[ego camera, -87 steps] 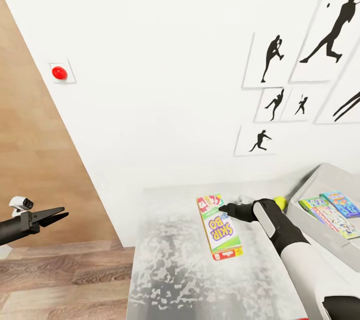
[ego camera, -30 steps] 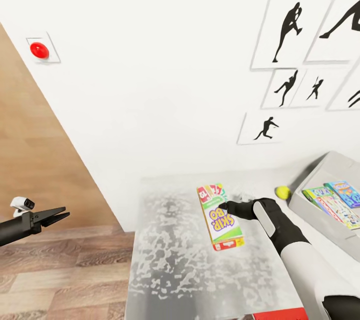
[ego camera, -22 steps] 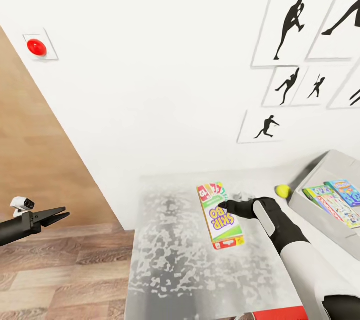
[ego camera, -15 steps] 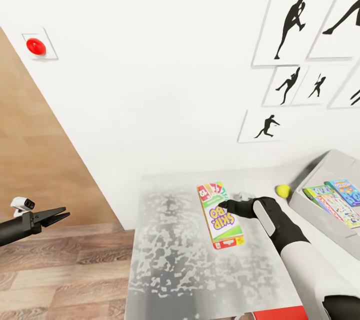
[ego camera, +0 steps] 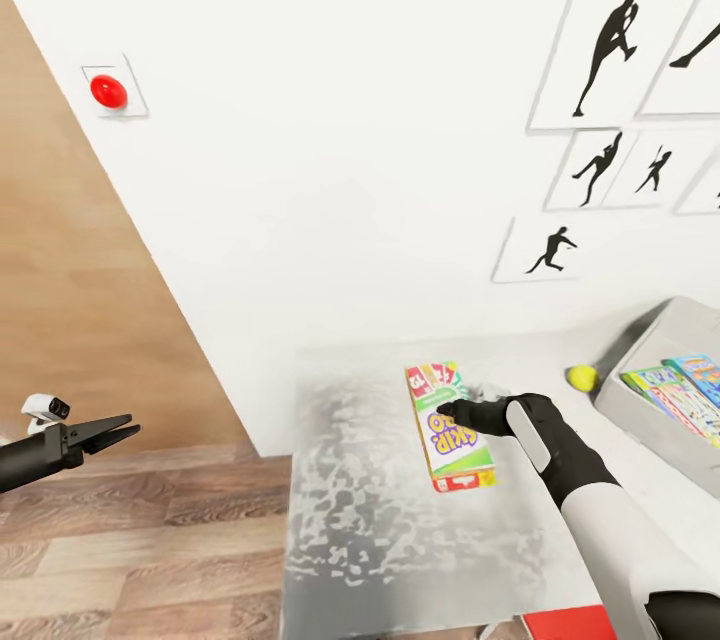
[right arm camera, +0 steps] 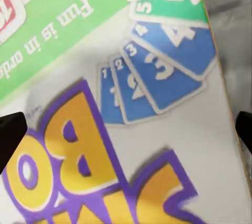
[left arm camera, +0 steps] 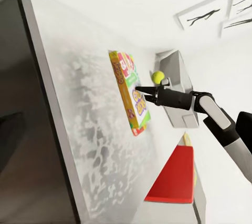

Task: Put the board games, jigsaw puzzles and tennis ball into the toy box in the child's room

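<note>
My right gripper (ego camera: pixel 447 411) holds a Skip-Bo board game (ego camera: pixel 452 440) a little above the table (ego camera: pixel 370 530), its fingertips against the printed cover (right arm camera: pixel 131 77). From the left wrist the board game (left arm camera: pixel 126 77) hangs tilted on the right gripper (left arm camera: pixel 137 89). The tennis ball (ego camera: pixel 581 378) lies on the table between the held game and the toy box (ego camera: pixel 645 345). Colourful flat toys (ego camera: pixel 685 392) lie in the toy box; I cannot tell if they include the jigsaw puzzles. My left gripper (ego camera: pixel 130 432) hangs open and empty over the wood floor, far left. The bed is out of view.
The table stands against a white wall with black ball-player pictures (ego camera: pixel 600 50) and a red button (ego camera: pixel 108 91). A red flat thing (ego camera: pixel 565 623) lies at the table's near edge. Wood floor (ego camera: pixel 140 540) stretches to the table's left.
The camera has turned, so the wall, table and toy box have slid right in the picture. The tennis ball has come out from behind my right hand. Both grippers are unchanged.
</note>
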{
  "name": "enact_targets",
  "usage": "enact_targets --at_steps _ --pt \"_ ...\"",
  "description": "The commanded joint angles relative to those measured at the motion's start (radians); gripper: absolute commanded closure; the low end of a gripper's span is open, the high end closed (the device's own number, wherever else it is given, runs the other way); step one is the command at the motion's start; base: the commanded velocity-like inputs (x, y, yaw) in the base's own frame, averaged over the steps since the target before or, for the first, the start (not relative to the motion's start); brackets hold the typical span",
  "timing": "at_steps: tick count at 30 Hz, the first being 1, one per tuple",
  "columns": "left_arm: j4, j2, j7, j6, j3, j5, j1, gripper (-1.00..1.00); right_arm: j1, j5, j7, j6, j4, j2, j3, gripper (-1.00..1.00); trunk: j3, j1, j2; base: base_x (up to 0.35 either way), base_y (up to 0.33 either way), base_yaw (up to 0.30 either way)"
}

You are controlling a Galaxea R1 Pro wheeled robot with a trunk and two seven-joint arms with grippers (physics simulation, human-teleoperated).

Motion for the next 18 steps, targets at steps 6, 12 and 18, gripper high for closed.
enact_targets --at_steps 6,12,18 --pt "0.0 0.0 -0.002 0.01 0.0 0.002 -0.001 -1.0 0.0 -0.005 0.006 0.004 0.014 0.0 0.003 -1.0 -0.002 0.001 -0.002 -0.015 0.23 0.0" --pt "0.0 0.0 -0.002 0.01 0.002 0.002 -0.001 -1.0 0.0 -0.005 0.006 0.004 0.014 0.0 0.003 -1.0 -0.002 0.001 -0.002 -0.002 0.108 0.0" --pt "0.0 0.0 -0.002 0.01 0.002 0.002 -0.001 -1.0 0.0 -0.005 0.006 0.004 0.013 0.006 0.003 -1.0 -0.002 0.001 -0.002 0.0 0.1 0.0"
